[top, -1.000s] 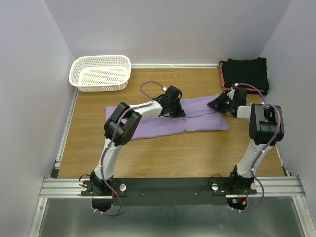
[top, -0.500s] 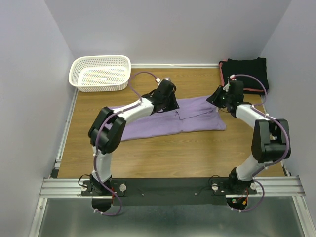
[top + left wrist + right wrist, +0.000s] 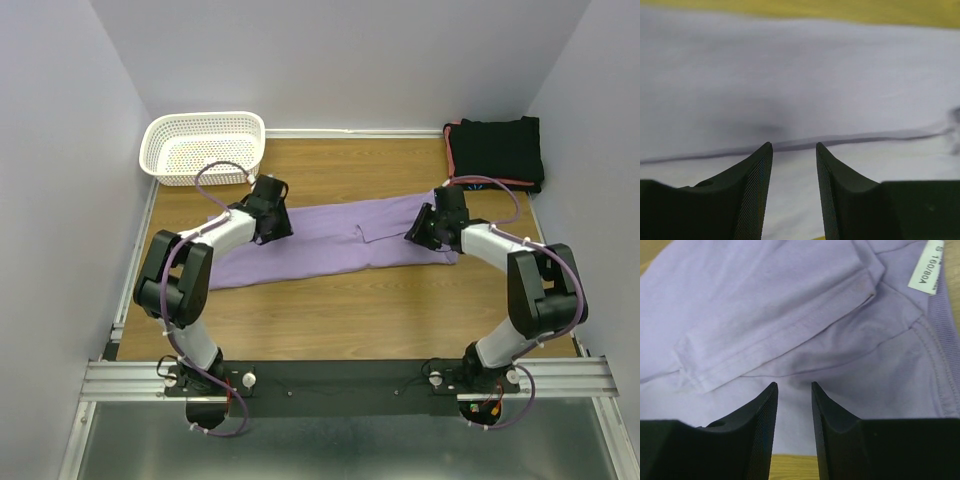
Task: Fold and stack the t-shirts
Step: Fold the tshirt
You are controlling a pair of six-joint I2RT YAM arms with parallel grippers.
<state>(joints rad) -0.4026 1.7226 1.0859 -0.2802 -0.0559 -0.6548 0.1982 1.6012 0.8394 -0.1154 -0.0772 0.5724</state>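
The lavender t-shirt (image 3: 340, 235) lies stretched out flat across the middle of the wooden table. My left gripper (image 3: 277, 229) is low over its left part, jaws apart, with cloth showing between them in the left wrist view (image 3: 794, 146). My right gripper (image 3: 419, 229) is low over the shirt's right end, near the collar and its white size tag (image 3: 927, 265), jaws also apart (image 3: 794, 385). A sleeve hem (image 3: 765, 347) lies just ahead of the right fingers. The folded black shirts (image 3: 497, 150), with a coral-red edge, are stacked at the back right corner.
A white mesh basket (image 3: 205, 147) stands at the back left. Grey walls enclose the table on three sides. Bare wood (image 3: 340, 310) runs between the shirt and the arm bases.
My left gripper has moved left along the shirt, from its middle to its left part, and the shirt now reaches further left. My right gripper has shifted slightly left and nearer, onto the shirt's right end.
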